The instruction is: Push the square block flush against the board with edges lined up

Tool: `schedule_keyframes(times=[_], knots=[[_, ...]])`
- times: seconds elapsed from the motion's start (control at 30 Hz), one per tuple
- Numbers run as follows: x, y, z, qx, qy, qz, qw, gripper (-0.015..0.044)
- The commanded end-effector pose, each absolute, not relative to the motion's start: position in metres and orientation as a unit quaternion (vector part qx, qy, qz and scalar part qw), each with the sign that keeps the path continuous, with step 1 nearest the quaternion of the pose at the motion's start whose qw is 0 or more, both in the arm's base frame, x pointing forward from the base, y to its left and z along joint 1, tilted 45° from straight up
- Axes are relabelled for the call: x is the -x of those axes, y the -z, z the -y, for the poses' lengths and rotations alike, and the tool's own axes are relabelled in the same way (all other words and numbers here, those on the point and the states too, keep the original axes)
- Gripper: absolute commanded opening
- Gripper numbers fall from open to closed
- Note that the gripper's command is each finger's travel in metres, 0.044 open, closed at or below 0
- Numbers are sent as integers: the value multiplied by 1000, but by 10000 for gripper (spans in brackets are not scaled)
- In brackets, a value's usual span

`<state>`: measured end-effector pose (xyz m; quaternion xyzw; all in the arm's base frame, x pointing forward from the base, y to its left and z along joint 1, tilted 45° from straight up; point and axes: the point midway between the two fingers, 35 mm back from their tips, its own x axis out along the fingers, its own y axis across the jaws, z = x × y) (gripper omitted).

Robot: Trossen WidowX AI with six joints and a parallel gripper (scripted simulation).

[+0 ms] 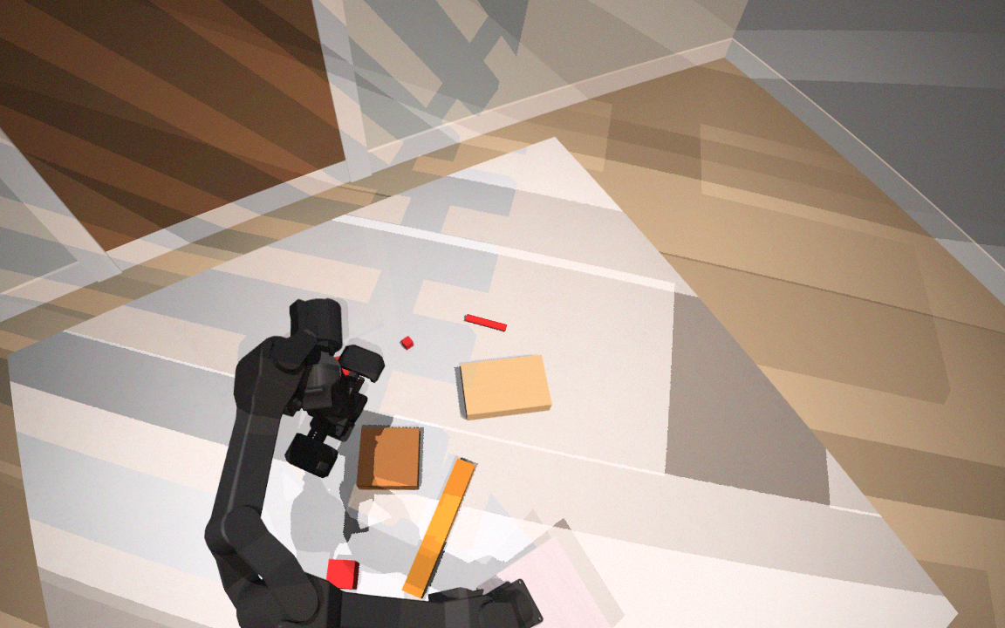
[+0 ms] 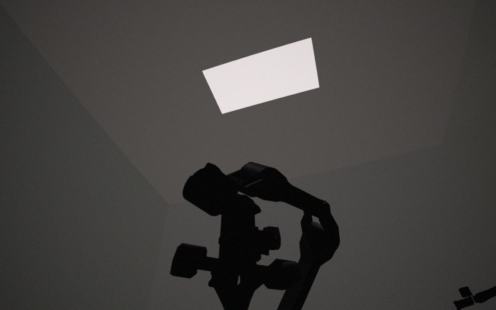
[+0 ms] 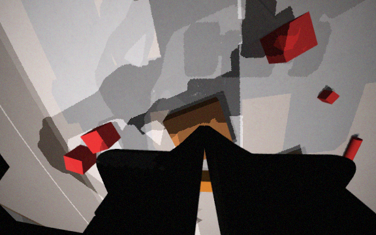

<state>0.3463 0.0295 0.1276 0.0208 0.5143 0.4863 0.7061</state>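
The square block (image 1: 389, 456) (image 3: 197, 115) is flat, orange-brown and half in shadow. It lies left of the board (image 1: 440, 526), a long orange strip set at a slant. A gap of table shows between them and they do not touch. My gripper (image 1: 344, 432) (image 3: 203, 130) is shut with nothing in it. It points down at the block's left edge, and in the wrist view the fingertips overlap the block. I cannot tell if they touch it. The exterior view shows only the arm (image 2: 242, 231) as a dark silhouette.
A tan flat plate (image 1: 504, 385) lies behind the block to the right. Red cubes are scattered about: one large (image 1: 343, 573) (image 3: 289, 37), one small (image 1: 406, 342) (image 3: 328, 96) and two side by side (image 3: 91, 148). A red rod (image 1: 485, 322) (image 3: 352, 147) lies farther back.
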Motion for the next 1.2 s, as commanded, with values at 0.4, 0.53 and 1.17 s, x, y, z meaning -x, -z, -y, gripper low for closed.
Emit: schedule_keyframes(times=[0.4,0.53,1.17], knots=[[-330,-69,-1,-194,-338,-625,676,0],[-324,-55,5,-238,-296,-646,662,0],[-283,8,29,-428,-91,-707,556,0]])
